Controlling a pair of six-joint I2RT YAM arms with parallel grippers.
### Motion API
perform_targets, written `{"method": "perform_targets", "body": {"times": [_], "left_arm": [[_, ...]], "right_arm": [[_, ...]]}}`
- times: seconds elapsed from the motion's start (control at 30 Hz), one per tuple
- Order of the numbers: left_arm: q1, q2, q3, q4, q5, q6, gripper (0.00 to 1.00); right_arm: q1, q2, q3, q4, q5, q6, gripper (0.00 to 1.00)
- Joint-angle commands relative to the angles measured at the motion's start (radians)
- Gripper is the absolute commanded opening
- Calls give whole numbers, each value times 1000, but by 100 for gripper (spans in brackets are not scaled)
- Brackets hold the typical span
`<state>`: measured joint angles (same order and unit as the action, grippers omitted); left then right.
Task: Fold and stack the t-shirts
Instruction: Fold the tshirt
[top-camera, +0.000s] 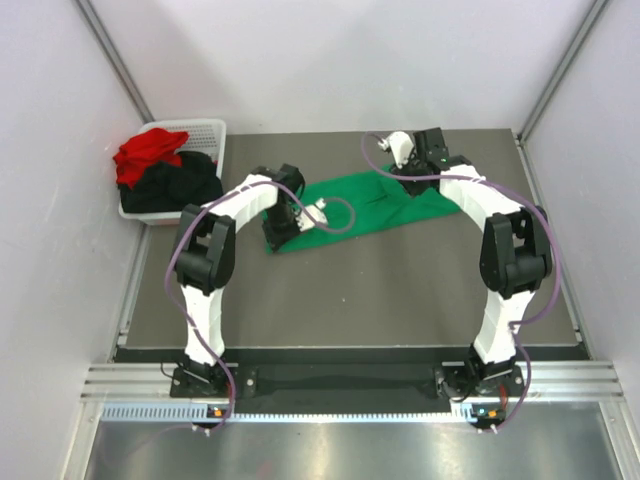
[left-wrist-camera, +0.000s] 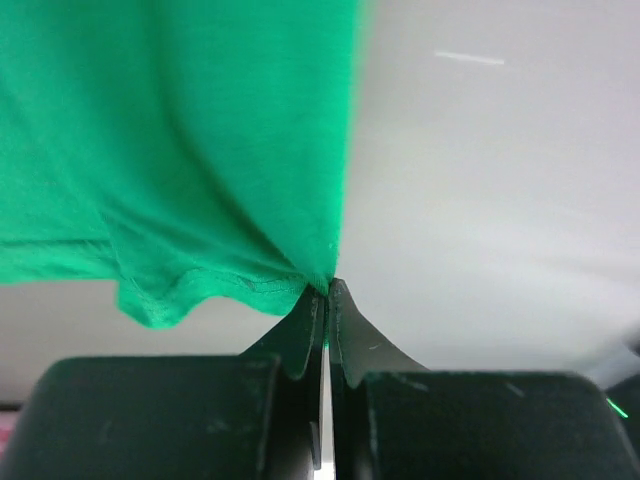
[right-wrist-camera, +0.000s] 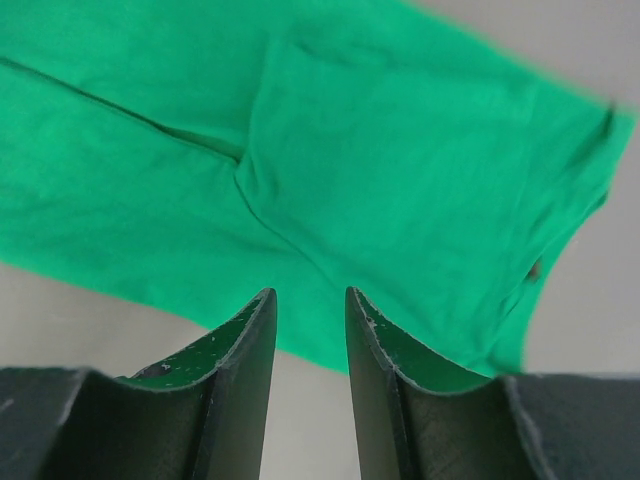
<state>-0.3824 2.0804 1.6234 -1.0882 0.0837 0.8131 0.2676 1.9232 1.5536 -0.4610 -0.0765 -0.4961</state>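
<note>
Three t-shirts are in view. We find the green t-shirt lying as a long band across the middle of the worktop, running from near left to far right.

The left claw pinches its near-left end. The two fingers are pressed together with a hemmed edge of the cloth caught at their tips, and the cloth fans out from that point.

The right claw hangs over the far-right part of the same shirt. Its fingers stand a narrow gap apart with nothing between them, and creased, overlapping green cloth lies beneath. Its tips do not touch the cloth.

The red t-shirt and the black t-shirt lie bunched in the white basket at the far left corner of the worktop. Red sits toward the far left and black toward the near right, both well apart from the green one.
</note>
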Motion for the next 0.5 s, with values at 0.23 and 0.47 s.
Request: {"method": "perform_targets", "body": {"times": [0.23, 0.47], "left_arm": [[-182, -174, -129, -351, 255, -58, 0], [-268, -146, -94, -346, 341, -123, 0]], "right_arm": [[-41, 0, -13, 51, 96, 80, 35], [-74, 95, 56, 13, 170, 100, 33]]}}
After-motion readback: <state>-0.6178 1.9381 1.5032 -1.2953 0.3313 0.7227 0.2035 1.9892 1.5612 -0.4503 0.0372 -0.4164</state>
